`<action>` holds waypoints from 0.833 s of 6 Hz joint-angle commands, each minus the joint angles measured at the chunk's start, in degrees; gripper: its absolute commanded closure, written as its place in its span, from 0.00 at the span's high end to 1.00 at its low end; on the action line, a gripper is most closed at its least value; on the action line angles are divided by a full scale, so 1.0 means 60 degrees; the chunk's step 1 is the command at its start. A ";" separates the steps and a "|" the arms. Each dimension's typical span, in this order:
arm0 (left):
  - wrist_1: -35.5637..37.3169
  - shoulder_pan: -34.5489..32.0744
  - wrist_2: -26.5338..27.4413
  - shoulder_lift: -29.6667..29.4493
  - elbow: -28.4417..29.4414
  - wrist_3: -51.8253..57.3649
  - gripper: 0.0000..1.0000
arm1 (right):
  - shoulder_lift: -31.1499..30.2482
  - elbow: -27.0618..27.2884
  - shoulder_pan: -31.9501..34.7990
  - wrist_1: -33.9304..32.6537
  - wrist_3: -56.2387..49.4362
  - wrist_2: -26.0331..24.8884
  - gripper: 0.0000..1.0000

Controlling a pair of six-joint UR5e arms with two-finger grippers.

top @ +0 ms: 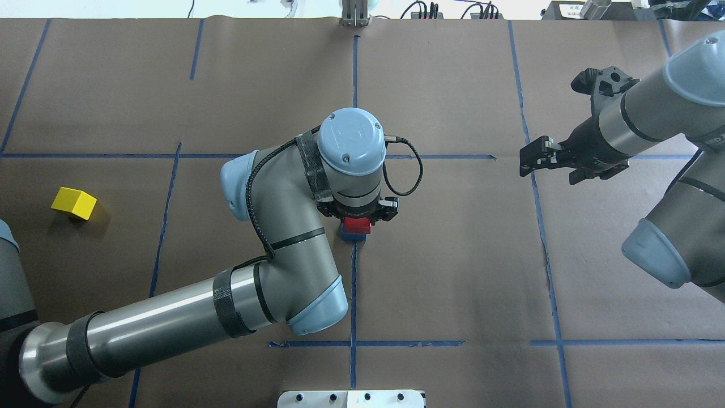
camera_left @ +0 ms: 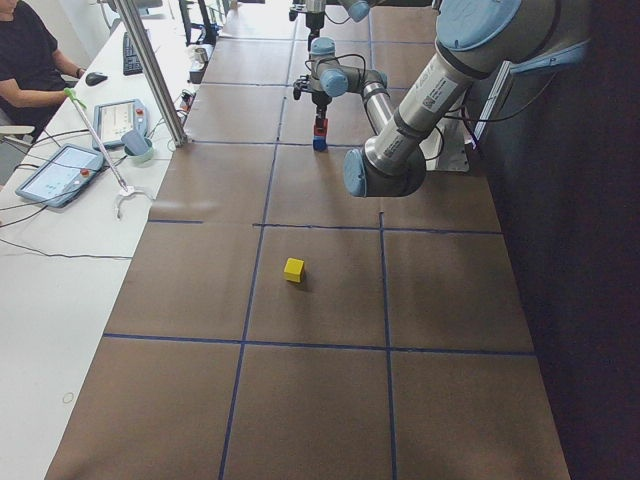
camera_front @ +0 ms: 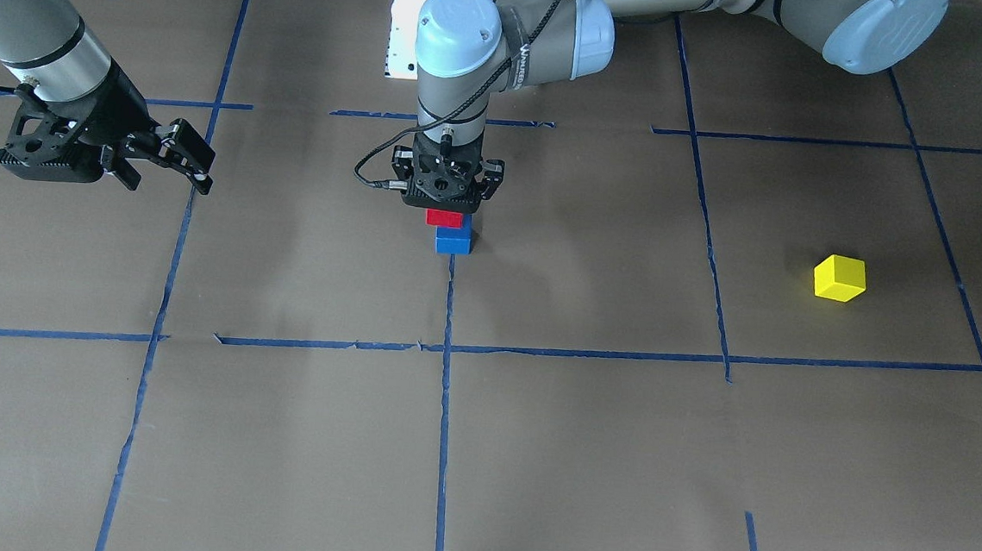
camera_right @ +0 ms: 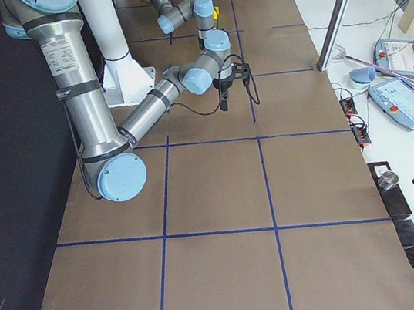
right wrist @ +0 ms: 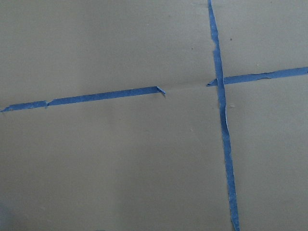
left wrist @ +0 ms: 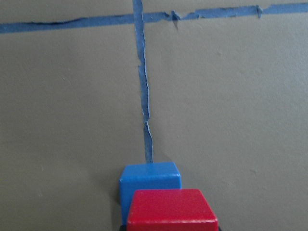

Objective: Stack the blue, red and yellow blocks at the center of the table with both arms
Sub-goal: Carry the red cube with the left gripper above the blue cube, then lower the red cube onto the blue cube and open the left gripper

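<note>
Stacking, second tier. The left gripper [camera_front: 446, 208] is clenched on the red block [camera_front: 445, 218] directly above the blue block [camera_front: 452, 240], which sits at the centre of the table [camera_front: 582, 455] on a line of blue tape [camera_front: 444, 411]. You cannot tell from these views whether red already rests on blue. The right gripper [camera_front: 168, 175] hangs released and empty, well apart on its own side. The yellow block [camera_front: 840, 277] lies alone on the left arm's side, far from the stack.

Risks: in the front-facing view red sits slightly off to one side of blue, so if you let go there it may overhang and tip. If you press down too far, blue could skid on the paper. A jaw that drags as you lift away could pull red off.

Surface: smooth brown paper ruled into squares by tape that is torn and lifted in places, so an edge could catch a sliding block.

Room: beyond the table's far edge stand a white bench with control tablets [camera_left: 60, 170], a metal post [camera_left: 155, 75] and a seated operator [camera_left: 25, 60].
</note>
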 commanded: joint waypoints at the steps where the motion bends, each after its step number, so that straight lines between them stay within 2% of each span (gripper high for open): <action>1: 0.0028 0.0007 0.0455 0.0082 -0.0024 0.0006 0.03 | 0.0002 0.0002 0.0013 0.0000 0.0011 -0.0004 1.00; 3: -0.0001 0.0007 0.0458 0.0244 -0.0068 -0.0008 0.09 | 0.0002 0.0002 0.0013 0.0000 0.0011 -0.0004 1.00; 5: 0.0057 0.0007 0.0428 0.0200 -0.0316 -0.0052 0.08 | 0.0045 0.0016 0.0013 0.0000 0.0025 -0.0004 1.00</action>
